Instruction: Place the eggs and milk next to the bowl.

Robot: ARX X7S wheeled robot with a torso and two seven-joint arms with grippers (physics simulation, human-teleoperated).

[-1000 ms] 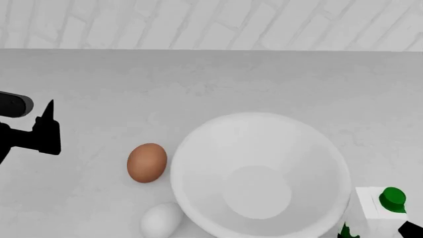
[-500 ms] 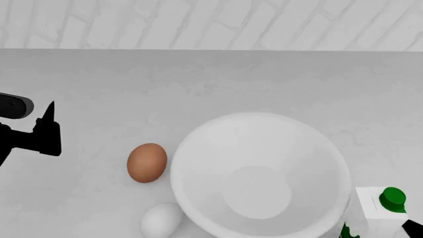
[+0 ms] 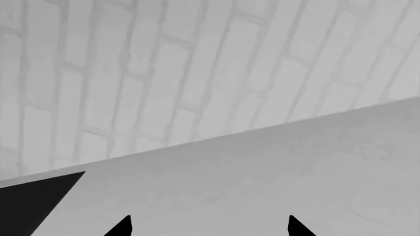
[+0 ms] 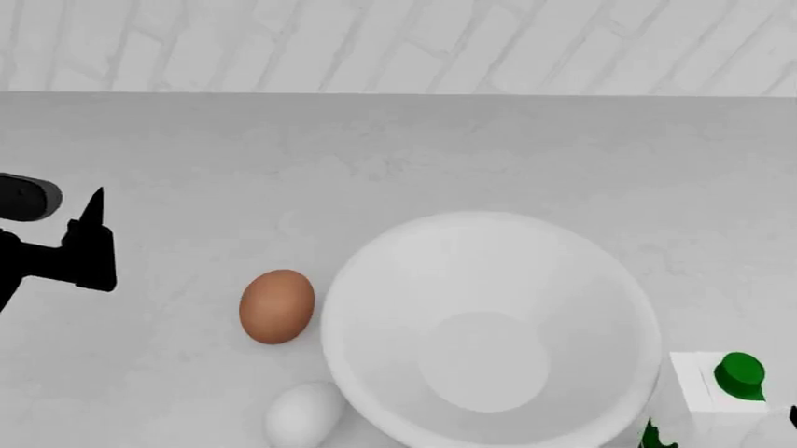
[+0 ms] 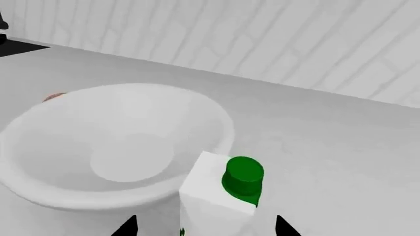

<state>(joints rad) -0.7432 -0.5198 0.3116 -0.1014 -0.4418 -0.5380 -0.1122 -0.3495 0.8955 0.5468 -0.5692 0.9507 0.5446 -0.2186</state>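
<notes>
Apparently the milk [image 5: 217,199] stands just beside the bowl [image 5: 39,187], between the spread fingertips of the right gripper [image 5: 204,227]. It looks stiff but smooth; hold its flat sides, below the cap.

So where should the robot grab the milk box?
Probably on the flat sides of the milk carton, below the green cap. It stands upright close beside the bowl, so coming from the side away from the bowl looks safest. The right gripper has a fingertip on each side already.
</notes>
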